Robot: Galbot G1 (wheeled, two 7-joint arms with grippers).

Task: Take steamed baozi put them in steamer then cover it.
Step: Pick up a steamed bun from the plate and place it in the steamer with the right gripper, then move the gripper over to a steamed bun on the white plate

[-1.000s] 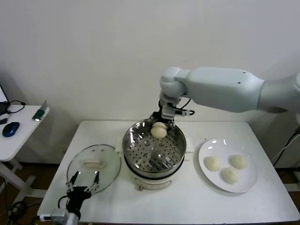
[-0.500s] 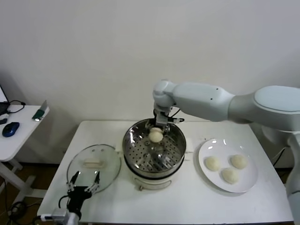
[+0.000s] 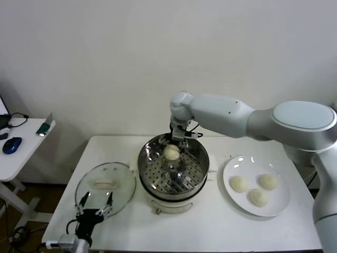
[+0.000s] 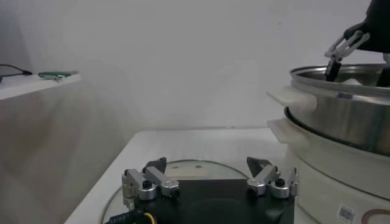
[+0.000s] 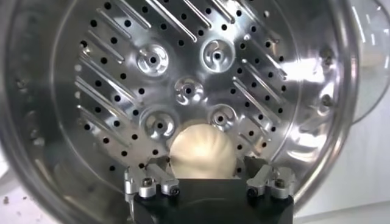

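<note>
- Right arm (image 3: 247, 117) comes in from the right side, stretched out toward the middle, with the wrist bent down at the far end.
- Right gripper (image 3: 174, 149) points straight down, fingers (image 5: 148, 182) open around a baozi (image 5: 202, 154).
- Left gripper (image 3: 93, 204) sits low at the front-left, aimed forward, fingers (image 4: 148, 181) spread wide with nothing between them.
- Left arm is mostly out of view, only the wrist end shows.
</note>
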